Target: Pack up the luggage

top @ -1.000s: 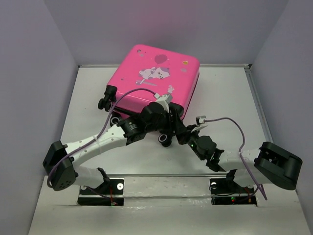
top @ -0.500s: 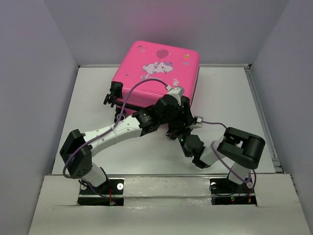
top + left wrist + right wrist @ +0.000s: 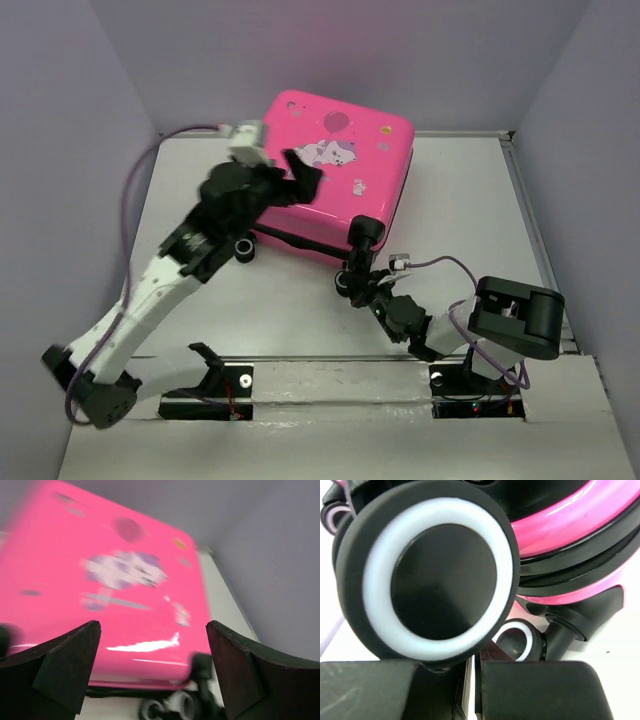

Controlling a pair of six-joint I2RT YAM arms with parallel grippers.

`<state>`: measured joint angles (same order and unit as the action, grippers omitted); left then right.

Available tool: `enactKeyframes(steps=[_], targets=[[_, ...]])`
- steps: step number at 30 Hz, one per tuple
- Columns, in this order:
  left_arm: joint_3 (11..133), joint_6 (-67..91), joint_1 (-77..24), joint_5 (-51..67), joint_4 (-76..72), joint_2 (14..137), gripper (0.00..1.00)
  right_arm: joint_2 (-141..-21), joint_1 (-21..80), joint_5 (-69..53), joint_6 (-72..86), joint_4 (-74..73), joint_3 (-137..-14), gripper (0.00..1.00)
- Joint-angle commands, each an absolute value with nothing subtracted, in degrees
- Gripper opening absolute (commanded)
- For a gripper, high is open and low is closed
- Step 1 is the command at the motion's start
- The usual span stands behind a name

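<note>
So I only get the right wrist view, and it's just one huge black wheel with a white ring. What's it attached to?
Observer: A pink suitcase lying on the table, cartoon print up. That wheel is at its near right corner.
Operator: And the other arm?
Observer: The left hand is over the suitcase's left edge, fingers apart, holding nothing.
Operator: Where's my hand, then?
Observer: The right hand hovers low over the table, just in front of that corner.

Lab booth: white table (image 3: 455, 200), plain grey walls (image 3: 350, 50).
</note>
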<state>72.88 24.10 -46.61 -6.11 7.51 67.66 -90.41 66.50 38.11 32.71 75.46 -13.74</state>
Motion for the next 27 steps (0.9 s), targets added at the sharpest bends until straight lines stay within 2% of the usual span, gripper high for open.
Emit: enactKeyframes(steps=[1,3,9,15,19,27], targets=[[61.8,20.5,-28.9,-12.8,14.2,51.3,0.99,-90.4,68.3,33.0,30.9,83.6,-15.0,0.07],[57.0,18.9,-22.3,-13.6,17.2,47.2,0.99,-91.9,68.3,33.1,30.6,84.9,-14.9,0.07],[52.4,13.1,-17.2,-17.7,19.4,50.0,0.99,-92.9,67.8,32.3,31.1,84.9,-14.7,0.07],[54.8,7.6,-16.1,-10.1,17.0,55.4,0.99,-93.2,67.8,31.9,31.3,84.9,-14.2,0.07],[57.3,6.7,-16.1,-10.7,18.4,59.8,0.99,-93.7,67.8,31.5,31.5,85.5,-14.2,0.07],[54.8,6.5,-16.1,-13.4,16.6,62.8,0.99,-95.2,67.8,30.7,31.9,86.7,-14.2,0.07]])
